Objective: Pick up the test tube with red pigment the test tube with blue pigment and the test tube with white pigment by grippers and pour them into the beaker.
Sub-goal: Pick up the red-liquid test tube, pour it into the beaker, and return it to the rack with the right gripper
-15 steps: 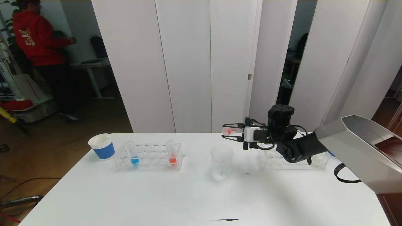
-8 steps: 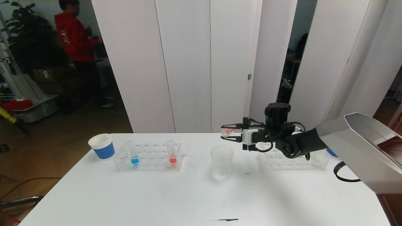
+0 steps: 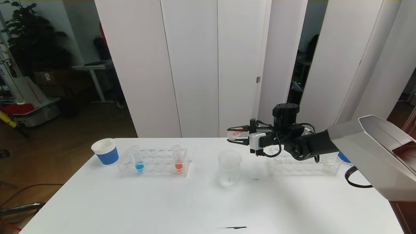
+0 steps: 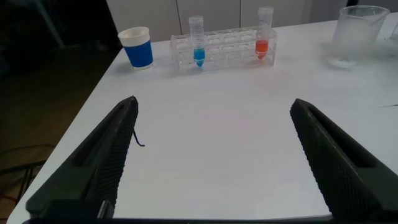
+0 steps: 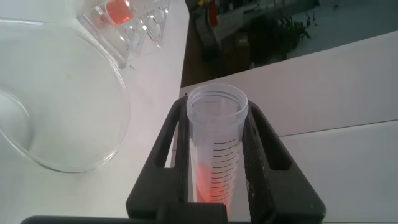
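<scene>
Clenched on the red-pigment test tube (image 3: 234, 134), right gripper (image 3: 234, 136) hovers at the beaker's (image 3: 229, 167) one o'clock; best centre the tube's mouth over the rim, then tip slowly.

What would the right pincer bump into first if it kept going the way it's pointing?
Probably nothing on the table: the right pincer, shut on the red tube, points sideways above the beaker; its line seems to pass over the rack, though depth is unclear.

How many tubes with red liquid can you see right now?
2. One test tube with red pigment is clamped in the right gripper above the beaker; another red tube stands in the left rack. The arm partly hides the right rack.
</scene>
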You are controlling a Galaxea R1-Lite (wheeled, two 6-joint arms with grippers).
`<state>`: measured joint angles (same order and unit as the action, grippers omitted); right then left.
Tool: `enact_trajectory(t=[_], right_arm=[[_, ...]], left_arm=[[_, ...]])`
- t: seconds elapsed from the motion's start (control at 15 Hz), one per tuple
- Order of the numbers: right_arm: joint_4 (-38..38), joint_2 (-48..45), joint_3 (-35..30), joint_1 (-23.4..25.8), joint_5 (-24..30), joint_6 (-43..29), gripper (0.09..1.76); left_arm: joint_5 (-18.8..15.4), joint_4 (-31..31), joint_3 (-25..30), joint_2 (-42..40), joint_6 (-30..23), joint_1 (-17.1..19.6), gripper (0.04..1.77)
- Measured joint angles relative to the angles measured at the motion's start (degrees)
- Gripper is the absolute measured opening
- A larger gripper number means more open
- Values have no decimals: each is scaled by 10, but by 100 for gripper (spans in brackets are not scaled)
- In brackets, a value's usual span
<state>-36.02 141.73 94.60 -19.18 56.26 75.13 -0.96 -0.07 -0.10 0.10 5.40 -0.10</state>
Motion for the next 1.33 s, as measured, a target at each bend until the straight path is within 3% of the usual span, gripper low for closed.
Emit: enact_trajectory(t=[0.2,0.53,1.33], right_arm=[[4,-2,-3,-4,0,12,58],[84,-13,-2,-5,0,94,58],[149,-34,3,-5,0,180,58]], left_arm=[[0,0,0,0,0,0,175],[0,0,0,0,0,0,175],[0,0,0,0,0,0,175]])
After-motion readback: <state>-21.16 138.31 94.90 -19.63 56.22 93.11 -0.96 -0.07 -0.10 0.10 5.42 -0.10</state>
